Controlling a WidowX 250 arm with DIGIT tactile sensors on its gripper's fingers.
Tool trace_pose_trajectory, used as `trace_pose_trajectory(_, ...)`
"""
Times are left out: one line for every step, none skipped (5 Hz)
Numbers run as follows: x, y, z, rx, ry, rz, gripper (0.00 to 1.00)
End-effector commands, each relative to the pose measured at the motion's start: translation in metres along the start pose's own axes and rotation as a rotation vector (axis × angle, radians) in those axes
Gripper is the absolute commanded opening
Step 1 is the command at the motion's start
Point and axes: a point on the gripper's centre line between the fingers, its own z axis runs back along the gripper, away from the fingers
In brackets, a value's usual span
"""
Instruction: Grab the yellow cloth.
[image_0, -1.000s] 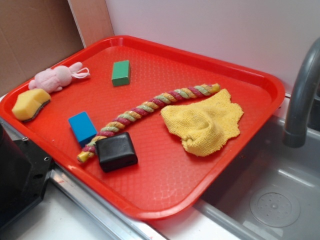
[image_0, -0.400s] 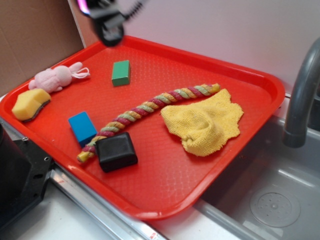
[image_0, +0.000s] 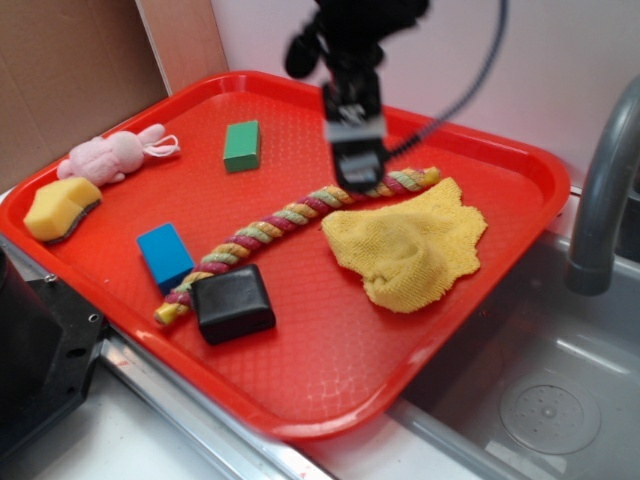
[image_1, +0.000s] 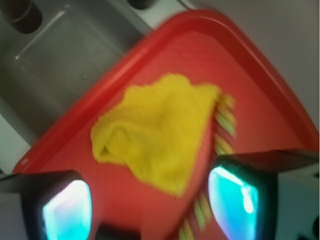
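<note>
On the red tray (image_0: 500, 250) lie yellow cloth (image_0: 410, 250) and rope (image_0: 280, 220); jaws spread above.

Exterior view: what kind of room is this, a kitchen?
Probably a kitchen-like sink corner: a grey faucet bends over a metal sink basin, and a red tray of toys sits beside it.

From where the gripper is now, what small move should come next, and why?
Probably a short shift toward the sink side, then descent. The gripper hangs open above the rope, just off the yellow cloth. In the wrist view the cloth lies ahead of the fingers, not between them, so it isn't centred yet.
</note>
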Motion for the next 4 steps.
trace_pose_trajectory(0.028, -0.025, -0.04, -0.009, -0.005, -0.121, 1.0)
trace_pose_trajectory(0.025, -0.039, -0.055, -0.015, 0.039, -0.118, 1.0)
trace_pose_trajectory(0.015, -0.043, -0.069, -0.058, 0.082, -0.066, 1.0)
trace_pose_trajectory(-0.001, -0.051, -0.074, -0.081, 0.104, -0.024, 1.0)
